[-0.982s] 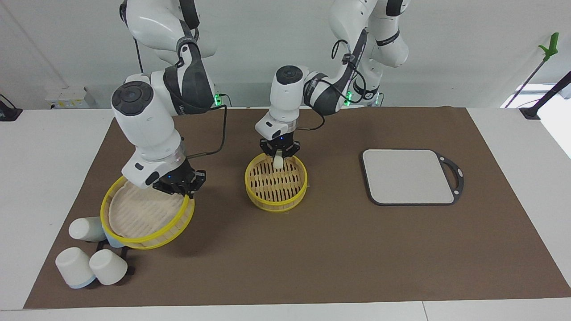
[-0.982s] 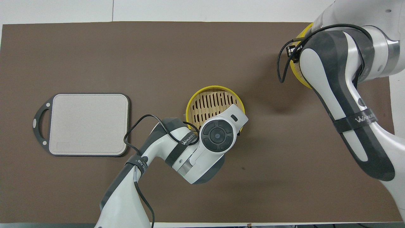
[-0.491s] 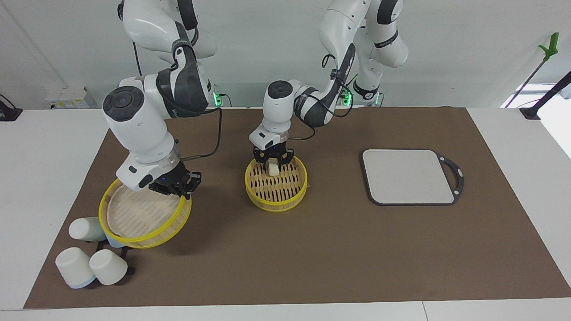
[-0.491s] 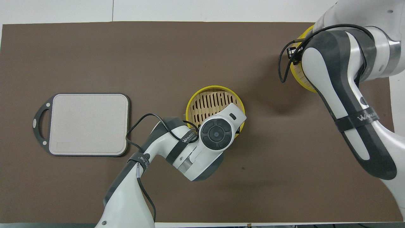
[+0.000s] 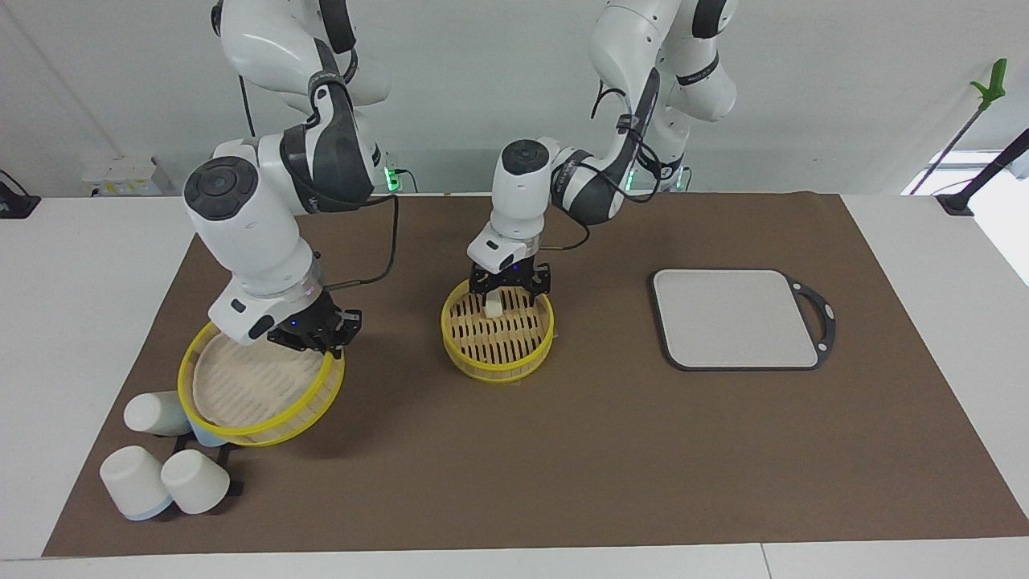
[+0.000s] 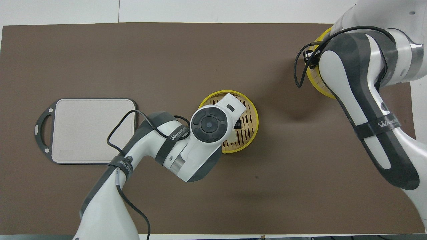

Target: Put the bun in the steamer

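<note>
The left arm bends down from its base, wrist vertical, its left end effector (image 5: 510,283) pointing straight down with fingers spread apart. The right arm reaches low, its right end effector (image 5: 315,338) pointing straight down, fingertips closed together.

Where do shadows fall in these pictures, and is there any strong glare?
Facing view: soft shadow on the brown mat beside the steamer lid; bright window glare at the edge. Overhead view: faint arm shadows on the mat near the steamer; no glare.
</note>
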Robot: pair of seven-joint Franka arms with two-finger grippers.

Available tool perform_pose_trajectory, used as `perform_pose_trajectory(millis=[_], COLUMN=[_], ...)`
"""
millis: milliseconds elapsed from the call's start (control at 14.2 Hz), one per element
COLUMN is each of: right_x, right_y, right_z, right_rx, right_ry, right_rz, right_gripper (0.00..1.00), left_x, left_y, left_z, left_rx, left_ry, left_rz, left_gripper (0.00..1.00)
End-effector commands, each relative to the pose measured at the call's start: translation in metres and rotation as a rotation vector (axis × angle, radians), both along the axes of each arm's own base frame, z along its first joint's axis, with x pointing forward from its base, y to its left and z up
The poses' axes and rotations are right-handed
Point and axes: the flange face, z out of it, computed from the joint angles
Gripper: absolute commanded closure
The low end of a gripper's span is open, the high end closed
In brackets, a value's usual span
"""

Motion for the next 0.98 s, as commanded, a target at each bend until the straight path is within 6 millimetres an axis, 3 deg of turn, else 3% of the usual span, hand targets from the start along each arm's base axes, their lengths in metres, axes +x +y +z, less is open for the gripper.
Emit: perform_pose_trajectory(millis=[0,140,281,561,842,912], right_x=[-0.010,-0.020,-0.037,-0.070,-0.100,-0.102], right_y=[0.035,0.087,0.142,0.257,0.320,0.325], right_z=[0.010,0.015,0.017,-0.013,-0.030,-0.032], right_rx=[0.023,0.031,0.033,0.006,0.018,0.026], right_ry=[-0.037,-0.053,-0.056,-0.063,-0.068,-0.070], right_rz=[-0.075,-0.154,-0.174,-0.300,-0.323,-0.327], right_gripper=[1.00,1.00,1.00,1.00,1.00,1.00], left_x=[0.009,0.024,0.040,0.061,0.065,0.063], left_y=[0.052,0.102,0.167,0.273,0.341,0.349], left_z=[0.059,0.092,0.120,0.148,0.178,0.186], left_rx=[0.010,0.021,0.030,0.042,0.057,0.059], left_ry=[0.038,0.056,0.070,0.086,0.119,0.126], left_rz=[0.042,0.055,0.049,0.031,-0.023,-0.035], left_gripper=[0.00,0.00,0.00,0.00,0.00,0.00])
